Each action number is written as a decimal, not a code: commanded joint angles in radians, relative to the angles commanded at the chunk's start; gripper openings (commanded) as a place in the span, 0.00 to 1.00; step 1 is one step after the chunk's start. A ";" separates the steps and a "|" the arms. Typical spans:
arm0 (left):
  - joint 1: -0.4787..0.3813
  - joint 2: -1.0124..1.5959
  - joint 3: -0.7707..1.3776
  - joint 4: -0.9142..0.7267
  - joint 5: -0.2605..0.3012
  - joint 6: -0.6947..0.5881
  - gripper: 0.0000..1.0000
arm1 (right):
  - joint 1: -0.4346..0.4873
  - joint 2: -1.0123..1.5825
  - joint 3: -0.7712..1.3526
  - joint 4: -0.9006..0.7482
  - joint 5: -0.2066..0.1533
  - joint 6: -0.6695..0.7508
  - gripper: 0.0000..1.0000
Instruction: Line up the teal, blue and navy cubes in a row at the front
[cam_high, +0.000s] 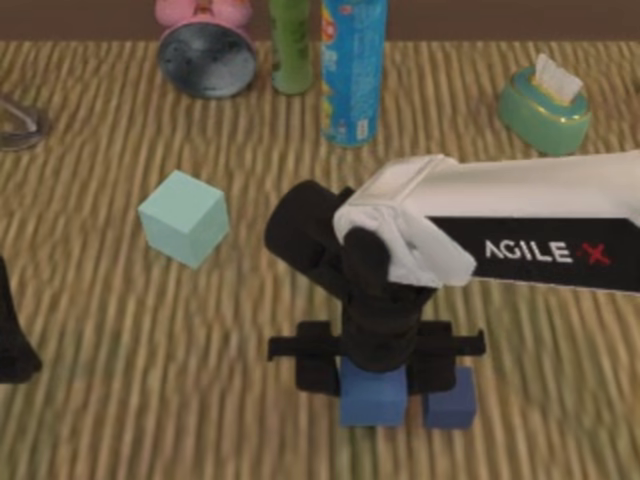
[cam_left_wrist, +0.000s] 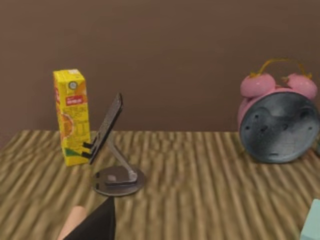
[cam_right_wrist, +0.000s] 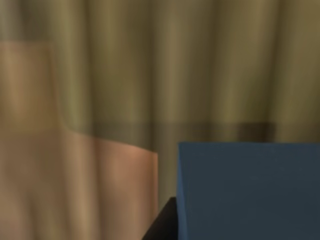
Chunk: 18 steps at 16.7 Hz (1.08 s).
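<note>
Right pincer (cam_high: 372, 385) down over blue cube (cam_high: 372, 402) at desk front, apparently clamped on it; navy cube (cam_high: 449, 397) just beside, teal cube (cam_high: 183, 218) well apart, left. Could nudge navy cube if released carelessly.

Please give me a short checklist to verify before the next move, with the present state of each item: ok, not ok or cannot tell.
1. Right gripper is over the blue cube at the table's front: ok.
2. Whether its fingers are open or closed on the blue cube: cannot tell, the wrist hides them.
3. Navy cube sits right of the blue cube, in line with it at the front: ok.
4. Gap between the blue and navy cubes: ok, a narrow one is visible.
5. Teal cube is in the row: not ok, it sits further back on the left.
6. Left arm is parked at the left edge, away from the cubes: ok.
</note>
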 joint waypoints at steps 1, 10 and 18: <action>0.000 0.000 0.000 0.000 0.000 0.000 1.00 | 0.000 0.000 0.000 0.000 0.000 0.000 0.00; 0.000 0.000 0.000 0.000 0.000 0.000 1.00 | 0.000 0.000 0.000 0.000 0.000 0.000 0.60; 0.000 0.000 0.000 0.000 0.000 0.000 1.00 | 0.000 0.000 0.000 0.000 0.000 0.000 1.00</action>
